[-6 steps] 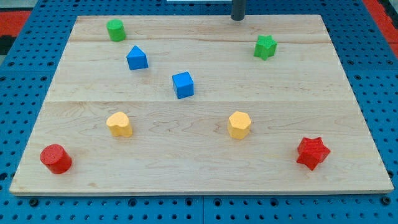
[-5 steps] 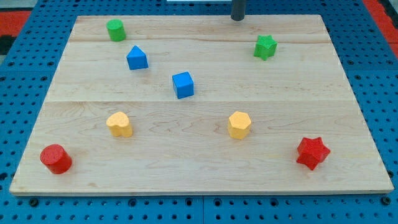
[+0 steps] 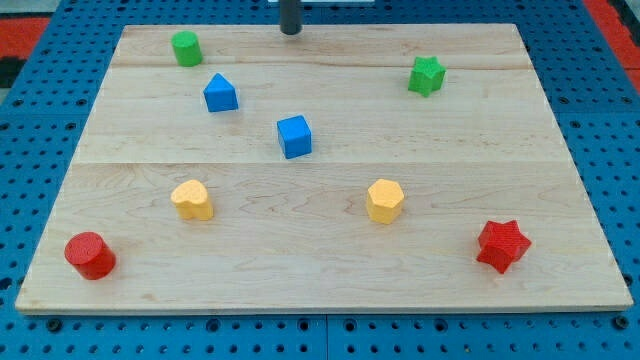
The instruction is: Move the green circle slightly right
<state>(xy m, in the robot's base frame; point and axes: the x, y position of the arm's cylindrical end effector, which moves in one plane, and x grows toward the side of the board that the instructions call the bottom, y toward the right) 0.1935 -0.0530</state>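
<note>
The green circle (image 3: 185,48) is a short green cylinder near the top left corner of the wooden board (image 3: 320,260). My tip (image 3: 290,32) is the lower end of a dark rod at the board's top edge, to the right of the green circle and well apart from it. It touches no block.
A blue pointed block (image 3: 220,93) lies just below and right of the green circle. A blue cube (image 3: 294,136) is mid-board. A green star (image 3: 426,75) is at top right. Two yellow blocks (image 3: 191,199) (image 3: 384,200), a red cylinder (image 3: 90,255) and a red star (image 3: 501,245) lie lower down.
My tip has moved left along the board's top edge, closer to the green circle. No block has moved.
</note>
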